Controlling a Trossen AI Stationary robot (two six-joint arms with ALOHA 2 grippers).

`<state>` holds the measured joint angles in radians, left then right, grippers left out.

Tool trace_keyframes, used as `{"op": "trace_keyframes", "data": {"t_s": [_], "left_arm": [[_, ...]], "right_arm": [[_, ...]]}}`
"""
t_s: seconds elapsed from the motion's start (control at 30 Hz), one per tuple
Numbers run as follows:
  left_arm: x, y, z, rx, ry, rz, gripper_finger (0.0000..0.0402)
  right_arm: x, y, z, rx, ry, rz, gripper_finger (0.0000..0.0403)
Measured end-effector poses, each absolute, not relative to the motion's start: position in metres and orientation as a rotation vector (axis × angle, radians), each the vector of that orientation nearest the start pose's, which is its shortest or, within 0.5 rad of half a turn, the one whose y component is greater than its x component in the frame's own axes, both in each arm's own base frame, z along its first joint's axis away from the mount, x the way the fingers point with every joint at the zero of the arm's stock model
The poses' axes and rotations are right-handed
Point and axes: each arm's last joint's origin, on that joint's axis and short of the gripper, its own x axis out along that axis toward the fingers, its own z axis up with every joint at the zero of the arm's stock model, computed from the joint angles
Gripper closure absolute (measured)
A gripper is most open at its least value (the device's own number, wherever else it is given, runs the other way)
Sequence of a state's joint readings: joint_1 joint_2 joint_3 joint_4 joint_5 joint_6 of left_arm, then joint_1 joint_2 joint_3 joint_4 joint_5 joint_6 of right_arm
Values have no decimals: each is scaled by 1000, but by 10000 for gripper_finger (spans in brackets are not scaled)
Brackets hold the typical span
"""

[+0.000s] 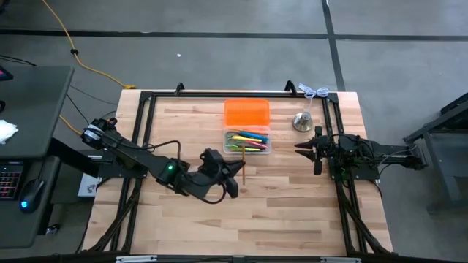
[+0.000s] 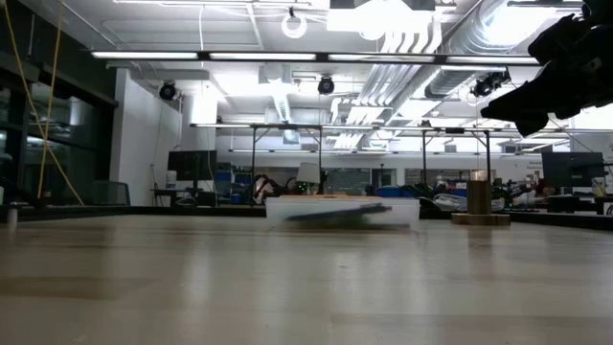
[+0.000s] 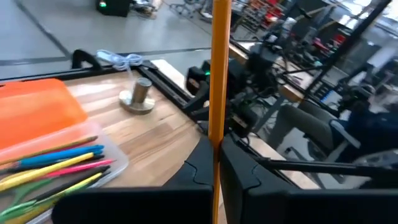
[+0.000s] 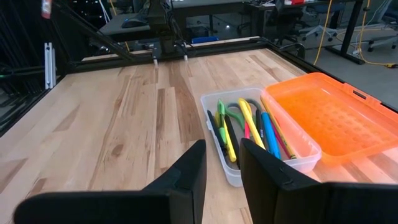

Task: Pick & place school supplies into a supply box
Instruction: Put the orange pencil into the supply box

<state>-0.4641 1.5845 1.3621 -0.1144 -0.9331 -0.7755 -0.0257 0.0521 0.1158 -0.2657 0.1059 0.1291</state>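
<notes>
Left gripper (image 1: 235,175) sits over the table (image 1: 292,212) just short of the box (image 1: 247,142), fingers clamped on an orange pencil (image 3: 219,68) that stands upright between them in the left wrist view. The box lies mid-table, holding pens (image 4: 249,127) in pink, blue, yellow and green; the orange lid (image 1: 246,113) touches its far side. A metal post on a round base stands right of the lid. Right gripper (image 1: 306,148) waits at the right edge, fingers partly apart, holding nothing.

Wooden table (image 1: 285,212), clear tub (image 1: 247,142), orange lid (image 1: 246,113), metal post
</notes>
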Motion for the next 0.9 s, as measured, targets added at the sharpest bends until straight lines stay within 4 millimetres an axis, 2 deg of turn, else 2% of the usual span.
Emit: {"op": "trace_keyframes", "data": {"t_s": [0.23, 0.37, 0.9], "left_arm": [[333, -142, 356, -493, 16, 430, 364], [338, -136, 363, -477, -10, 361, 364], [362, -83, 375, -457, -39, 10, 364]], "right_arm": [[92, -5, 173, 125, 193, -144, 329], [92, -5, 173, 133, 192, -144, 329], [92, -5, 173, 133, 192, -141, 329]]}}
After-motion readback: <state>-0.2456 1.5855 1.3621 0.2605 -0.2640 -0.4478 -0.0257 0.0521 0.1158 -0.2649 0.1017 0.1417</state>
